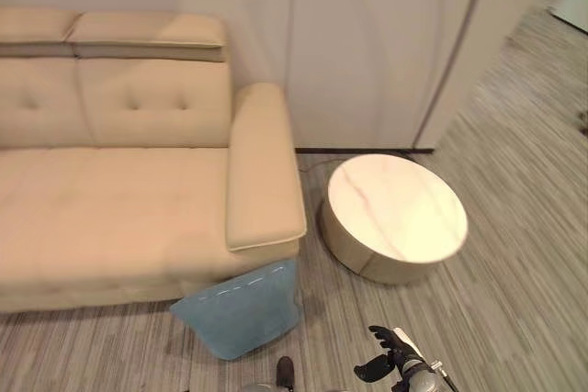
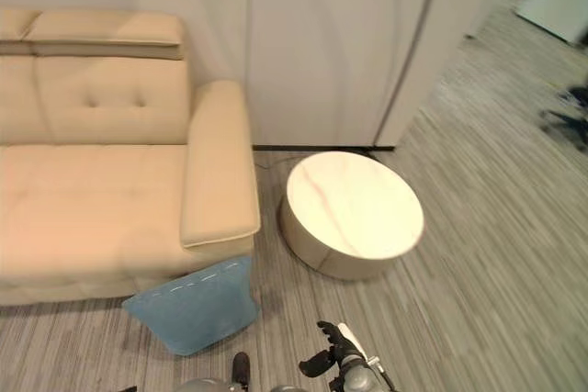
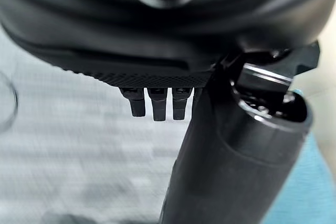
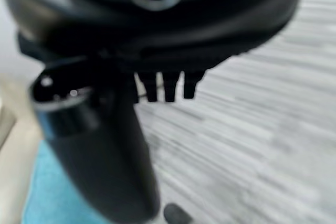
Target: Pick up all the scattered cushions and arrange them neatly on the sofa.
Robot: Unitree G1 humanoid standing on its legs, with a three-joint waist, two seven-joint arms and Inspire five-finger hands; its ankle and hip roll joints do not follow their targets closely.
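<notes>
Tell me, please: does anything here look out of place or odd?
Yes. A blue cushion lies on the floor, leaning against the front of the sofa below its armrest, not on the seat. The round table looks normal.

Both hands low, fingers (image 3: 153,109) relaxed
</notes>
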